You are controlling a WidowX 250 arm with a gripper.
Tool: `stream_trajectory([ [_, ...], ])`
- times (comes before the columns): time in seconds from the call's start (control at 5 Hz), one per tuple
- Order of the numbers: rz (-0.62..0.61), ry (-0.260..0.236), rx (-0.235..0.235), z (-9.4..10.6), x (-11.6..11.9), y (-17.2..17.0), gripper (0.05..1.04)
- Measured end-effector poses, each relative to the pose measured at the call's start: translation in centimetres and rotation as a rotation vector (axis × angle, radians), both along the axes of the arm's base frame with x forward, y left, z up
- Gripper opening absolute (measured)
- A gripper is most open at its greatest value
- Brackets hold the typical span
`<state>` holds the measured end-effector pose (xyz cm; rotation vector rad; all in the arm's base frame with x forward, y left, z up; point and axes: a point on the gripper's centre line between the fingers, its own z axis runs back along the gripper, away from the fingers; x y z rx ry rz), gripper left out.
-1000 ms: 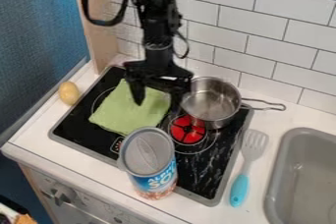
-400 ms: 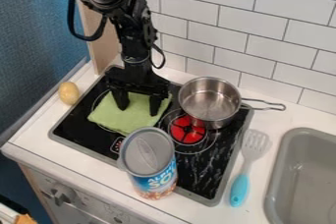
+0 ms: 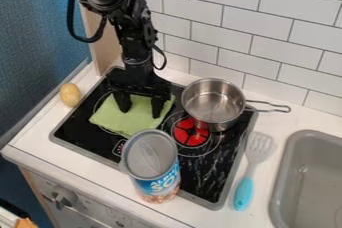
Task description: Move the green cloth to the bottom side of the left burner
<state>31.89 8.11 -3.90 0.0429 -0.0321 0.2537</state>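
Note:
The black gripper [image 3: 140, 112] hangs at the left half of the stove, its two fingers spread apart and their tips down on the green cloth. The folded green cloth [image 3: 127, 121] lies over most of the left burner [image 3: 100, 103], whose ring shows only as a thin arc along the cloth's left and lower edges. The back part of the cloth is hidden behind the gripper.
A steel pot [image 3: 214, 103] stands at the back right of the stove, beside a red burner marking [image 3: 190, 133]. A can [image 3: 152, 164] stands at the front edge. A potato [image 3: 69, 94], a spatula [image 3: 244, 192] and a grey sink [image 3: 284, 182] flank the stove.
The gripper has moved left and down onto the cloth, away from the pot. The cloth's back edge has shifted slightly toward the front. Between the last two frames almost nothing differs.

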Motion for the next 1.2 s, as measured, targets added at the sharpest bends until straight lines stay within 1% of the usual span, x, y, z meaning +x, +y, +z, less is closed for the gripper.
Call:
stream_trajectory([
  [0.2,-0.005,-0.007,-0.005,-0.1,-1.0,-0.2,1.001],
  [0.4,-0.003,-0.005,-0.007,-0.1,-3.0,-0.1,1.001],
  [0.6,0.010,0.018,0.032,-0.1,-4.2,0.4,1.001],
  [0.8,0.021,0.040,0.052,-0.2,-5.2,0.9,1.001],
  [1.0,0.057,0.056,0.059,-0.2,-6.4,1.5,1.001],
  [1.2,0.075,0.045,0.044,-0.2,-7.3,1.8,1.001],
])
